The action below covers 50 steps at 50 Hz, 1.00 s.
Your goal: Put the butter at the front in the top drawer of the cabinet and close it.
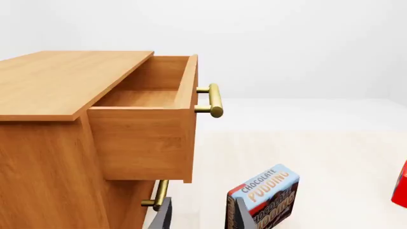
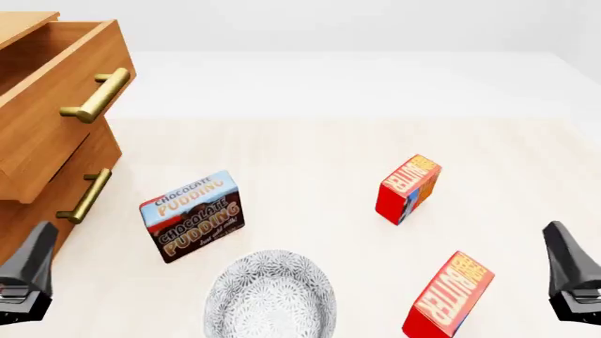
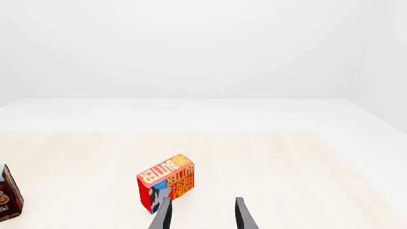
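Pale wood tabletop runs under a blank white backdrop. At far left the cabinet stands with its top drawer pulled open. The left gripper hangs low with fingers apart, holding nothing. A chocolate pudding box and patterned bowl follow. The butter stands at the front, its twin farther back. The right gripper is spread and empty.
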Each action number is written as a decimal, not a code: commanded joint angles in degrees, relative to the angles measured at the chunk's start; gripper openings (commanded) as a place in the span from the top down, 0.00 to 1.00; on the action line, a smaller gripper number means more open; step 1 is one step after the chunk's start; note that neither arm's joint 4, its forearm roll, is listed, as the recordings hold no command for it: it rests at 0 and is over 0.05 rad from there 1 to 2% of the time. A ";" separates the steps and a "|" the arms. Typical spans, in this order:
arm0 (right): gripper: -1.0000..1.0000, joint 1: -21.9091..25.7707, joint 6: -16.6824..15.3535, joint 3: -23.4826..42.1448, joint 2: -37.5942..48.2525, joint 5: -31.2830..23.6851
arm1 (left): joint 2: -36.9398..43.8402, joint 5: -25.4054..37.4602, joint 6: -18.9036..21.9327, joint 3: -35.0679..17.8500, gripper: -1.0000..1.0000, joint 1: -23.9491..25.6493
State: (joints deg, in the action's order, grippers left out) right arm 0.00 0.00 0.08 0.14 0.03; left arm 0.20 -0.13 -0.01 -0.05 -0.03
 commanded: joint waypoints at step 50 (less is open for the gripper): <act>0.00 -0.03 0.13 0.05 2.01 1.78 | -0.10 24.99 -7.36 -22.13 0.00 -2.85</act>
State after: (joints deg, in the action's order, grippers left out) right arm -0.04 0.18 0.12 3.10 2.69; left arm 0.61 13.93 -5.26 -13.58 -2.58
